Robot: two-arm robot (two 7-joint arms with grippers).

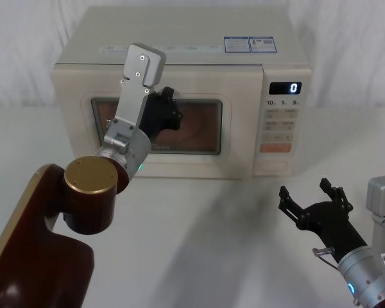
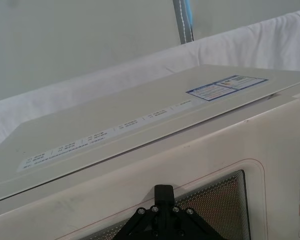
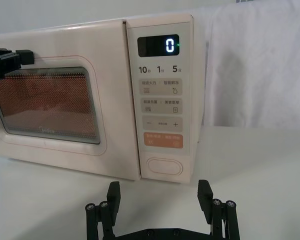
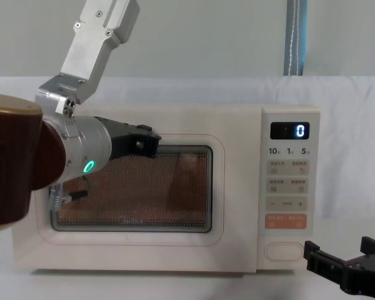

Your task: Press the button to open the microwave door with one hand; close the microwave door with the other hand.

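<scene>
Centre-top of the head view: cream microwave (image 1: 179, 90) on a white table (image 1: 199, 244), back against a white draped cloth. Microwave door (image 1: 231, 128) slightly ajar, not quite flush with the control panel (image 1: 281, 122); display (image 1: 285, 88) reads 0. Button (image 1: 273, 168) sits at the panel's bottom, under the orange key (image 1: 275, 147), lower right of the microwave front.

Left gripper (image 1: 167, 110) is up at the door's window, upper middle of the frame, against or just off the glass; can't tell if its fingers are apart or together. Chest view has it at the middle of the window's top edge, arm crossing the door's left half.

Right gripper (image 1: 311, 208) lower right, fingers spread wide apart, holding nothing, low over the table, well short of the microwave. Right wrist view: both fingertips (image 3: 205, 192) below the button (image 3: 161, 166), bare table between them and the microwave's bottom edge. Open table across the front and right side.
</scene>
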